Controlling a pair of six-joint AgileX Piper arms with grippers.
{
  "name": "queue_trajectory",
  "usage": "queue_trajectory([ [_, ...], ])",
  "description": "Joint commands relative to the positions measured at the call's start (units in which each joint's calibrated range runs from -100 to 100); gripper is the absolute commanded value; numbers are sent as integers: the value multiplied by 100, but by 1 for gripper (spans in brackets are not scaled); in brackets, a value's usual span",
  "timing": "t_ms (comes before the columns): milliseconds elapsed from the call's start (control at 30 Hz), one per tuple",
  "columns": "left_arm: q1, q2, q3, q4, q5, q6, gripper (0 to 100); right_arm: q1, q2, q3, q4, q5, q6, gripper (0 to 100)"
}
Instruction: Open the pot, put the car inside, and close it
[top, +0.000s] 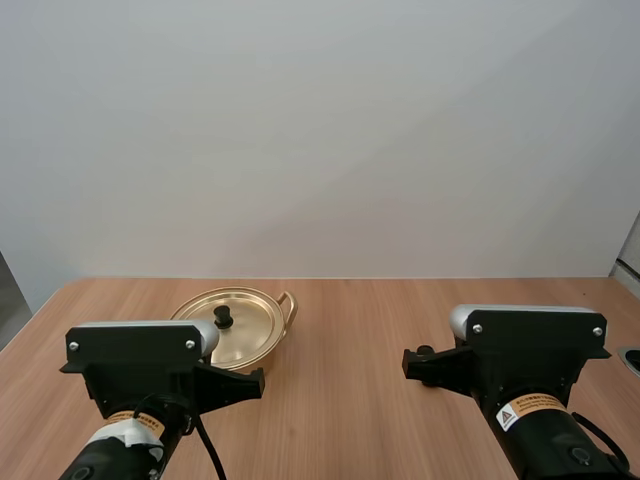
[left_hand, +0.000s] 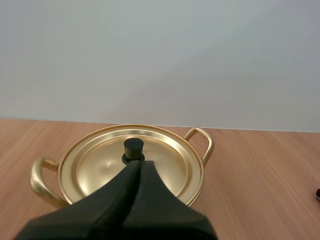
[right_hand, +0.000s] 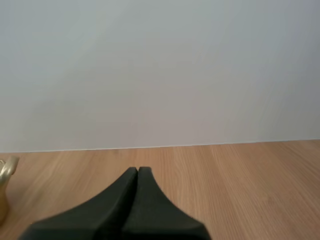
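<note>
A light wooden table (top: 380, 330) runs across the high view, with two black-and-grey robot arms waiting at its near edge, the left arm (top: 135, 350) at seven o'clock and the right arm (top: 530, 345) at five. The shallow, round, gold-coloured metal pot (left_hand: 199, 186) stands toward ten o'clock on the tabletop, just ahead of the left arm and well apart from the right. Its matching gold lid (left_hand: 100, 170) sits flat on the rim, with looped side handles (left_hand: 201, 140) at the pot's two and eight o'clock. A small black knob (left_hand: 133, 148) rises from the lid's centre.

The left gripper (left_hand: 137, 164) is clenched on nothing, its two black fingers pressed into one wedge aimed at the knob at twelve o'clock, just short of it. The right gripper (right_hand: 137, 170) is likewise pressed together and empty, near a small black object on the table.

The job looks unstarted. The lid is still on, so the opening, the loading of the car and the closing all remain.
</note>
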Motion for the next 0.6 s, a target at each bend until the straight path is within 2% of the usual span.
queue_trajectory([
  [0,-2,0,0,-14,-473,2,0,-4,0,0,608,12,5,0],
  [67,-2,0,0,-14,-1348,2,0,-4,0,0,963,30,5,0],
  [133,-2,0,0,-14,-2561,2,0,-4,0,0,943,-143,-89,0],
  [200,-2,0,-11,-2,-3592,2,0,-4,0,0,405,-632,-530,0],
  [300,-2,0,-418,8,-4237,144,0,-4,0,0,-596,-1734,-1072,0],
  [433,-2,0,-1325,8,-3959,549,0,-4,0,0,-815,-3248,-1508,0],
  [567,-2,0,-2348,-289,-2042,170,0,-4,0,-590,-777,-3065,-1485,0],
])
